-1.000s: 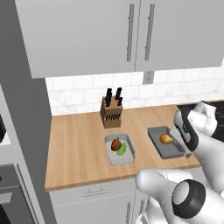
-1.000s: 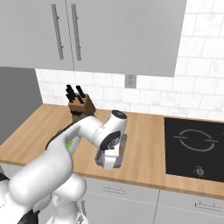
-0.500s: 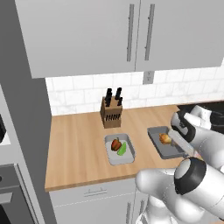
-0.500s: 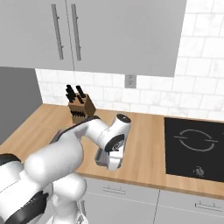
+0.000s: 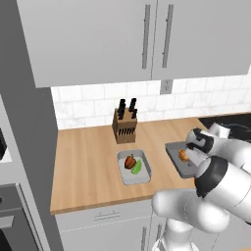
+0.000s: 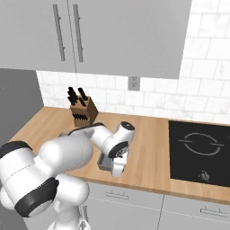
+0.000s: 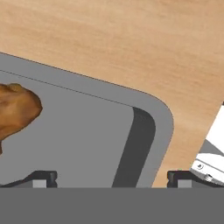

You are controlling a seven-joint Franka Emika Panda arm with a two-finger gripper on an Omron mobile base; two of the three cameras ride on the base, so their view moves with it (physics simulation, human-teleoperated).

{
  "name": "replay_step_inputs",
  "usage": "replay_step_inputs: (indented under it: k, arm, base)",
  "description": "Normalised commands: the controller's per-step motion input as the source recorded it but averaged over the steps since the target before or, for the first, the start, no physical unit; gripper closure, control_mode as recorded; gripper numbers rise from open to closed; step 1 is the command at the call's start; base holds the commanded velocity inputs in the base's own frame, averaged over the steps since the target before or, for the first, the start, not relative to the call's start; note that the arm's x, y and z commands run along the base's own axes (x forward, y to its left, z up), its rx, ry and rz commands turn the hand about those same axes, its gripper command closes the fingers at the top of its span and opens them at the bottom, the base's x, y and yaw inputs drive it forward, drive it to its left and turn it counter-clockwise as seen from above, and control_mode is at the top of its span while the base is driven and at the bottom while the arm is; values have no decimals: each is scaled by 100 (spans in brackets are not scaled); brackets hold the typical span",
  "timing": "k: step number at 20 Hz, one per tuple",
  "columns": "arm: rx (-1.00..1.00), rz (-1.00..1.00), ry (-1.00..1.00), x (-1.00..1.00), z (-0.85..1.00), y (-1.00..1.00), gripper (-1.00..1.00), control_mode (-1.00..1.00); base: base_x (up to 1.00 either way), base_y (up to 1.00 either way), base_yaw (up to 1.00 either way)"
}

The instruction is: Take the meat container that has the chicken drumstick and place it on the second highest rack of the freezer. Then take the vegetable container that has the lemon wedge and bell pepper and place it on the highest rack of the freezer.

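Note:
The dark grey meat container [image 5: 172, 156] lies on the wooden counter with the golden-brown chicken drumstick [image 5: 183, 155] in it. My gripper [image 5: 194, 158] hangs low over its right end, open. In the hand view the fingertips [image 7: 42, 178] straddle the container's raised rim [image 7: 149, 127], one inside and one over the wood, and the drumstick [image 7: 15, 109] lies off to the left. The arm hides most of this container [image 6: 104, 163] in the right base view. The lighter vegetable container [image 5: 123, 175] holds the bell pepper [image 5: 130, 161] and the green lemon wedge [image 5: 138, 167]. The freezer is out of view.
A wooden knife block [image 5: 125, 125] stands near the tiled back wall, behind the vegetable container. A black cooktop [image 6: 200, 150] is set into the counter to the right. Grey wall cabinets [image 5: 147, 34] hang overhead. A tall grey panel [image 5: 27, 147] bounds the counter's left end.
The hand has sunk a little closer to the meat container's end while the arm's elbow swung around in front. Both containers stay where they were.

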Motion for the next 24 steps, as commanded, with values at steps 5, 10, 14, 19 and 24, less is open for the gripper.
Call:
replay_step_inputs:
  k: [5, 10, 14, 19, 24]
  arm:
    - [0, -1, 1, 22, -29, 0, -100, -100]
    - [0, -1, 1, 8, -37, 0, 100, -100]
    - [0, 0, 0, 0, -11, 0, 100, -100]
    - [0, 0, -2, -11, -1, 1, 100, -100]
    - [-3, 3, -7, -35, 15, 5, 100, -100]
  base:
    - [0, 0, 0]
    - [0, 0, 0]
    - [0, 0, 0]
    - [0, 0, 0]
    - [0, 0, 0]
